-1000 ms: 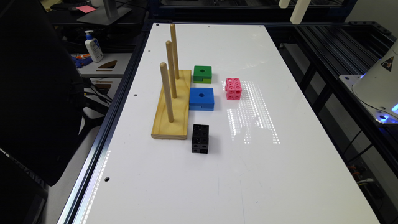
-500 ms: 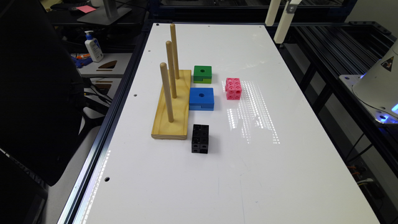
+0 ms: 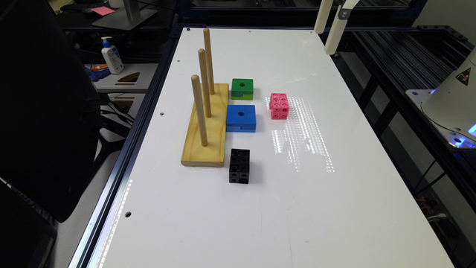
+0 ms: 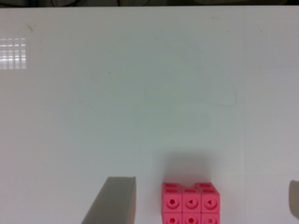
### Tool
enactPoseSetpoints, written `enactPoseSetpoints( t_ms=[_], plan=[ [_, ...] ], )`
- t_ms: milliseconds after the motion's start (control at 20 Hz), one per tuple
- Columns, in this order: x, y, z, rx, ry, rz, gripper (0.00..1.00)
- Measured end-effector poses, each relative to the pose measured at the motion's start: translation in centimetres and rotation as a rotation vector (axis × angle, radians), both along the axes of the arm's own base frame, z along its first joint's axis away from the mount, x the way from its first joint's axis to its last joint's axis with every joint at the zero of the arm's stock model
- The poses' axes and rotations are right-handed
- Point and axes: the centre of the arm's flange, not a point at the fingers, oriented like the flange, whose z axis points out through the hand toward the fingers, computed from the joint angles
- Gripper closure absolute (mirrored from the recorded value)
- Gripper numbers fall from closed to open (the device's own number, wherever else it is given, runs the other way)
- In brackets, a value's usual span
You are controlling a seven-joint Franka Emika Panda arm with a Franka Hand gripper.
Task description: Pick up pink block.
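Note:
The pink block (image 3: 279, 105) lies flat on the white table (image 3: 297, 208), just to the exterior view's right of the blue block (image 3: 241, 118). In the wrist view the pink block (image 4: 190, 204) sits at the frame's edge between my two grey fingers (image 4: 114, 200), closer to one of them. The gripper (image 4: 208, 179) is open and holds nothing. In the exterior view the gripper (image 3: 329, 35) shows as white parts high above the table's far right edge, well away from the block.
A wooden base with three upright pegs (image 3: 206, 126) stands at the exterior view's left of the blocks. A green block (image 3: 241, 88) sits behind the blue one, a black block (image 3: 239, 165) in front. The robot's base (image 3: 452, 100) is off the table's right side.
The white gripper parts have come further into the exterior view from the top right, moving down and to the left. The blocks have not moved.

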Motion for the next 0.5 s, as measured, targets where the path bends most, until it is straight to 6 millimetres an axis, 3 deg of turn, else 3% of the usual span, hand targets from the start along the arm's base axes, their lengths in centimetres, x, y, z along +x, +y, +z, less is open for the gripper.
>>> enactPoseSetpoints(
  t_ms=[250, 500],
  plan=[
    [0.0, 0.0, -0.2, 0.0, 0.006, 0.0, 0.0],
    [0.4, 0.0, -2.1, 0.002, 0.021, 0.001, 0.0]
  ],
)
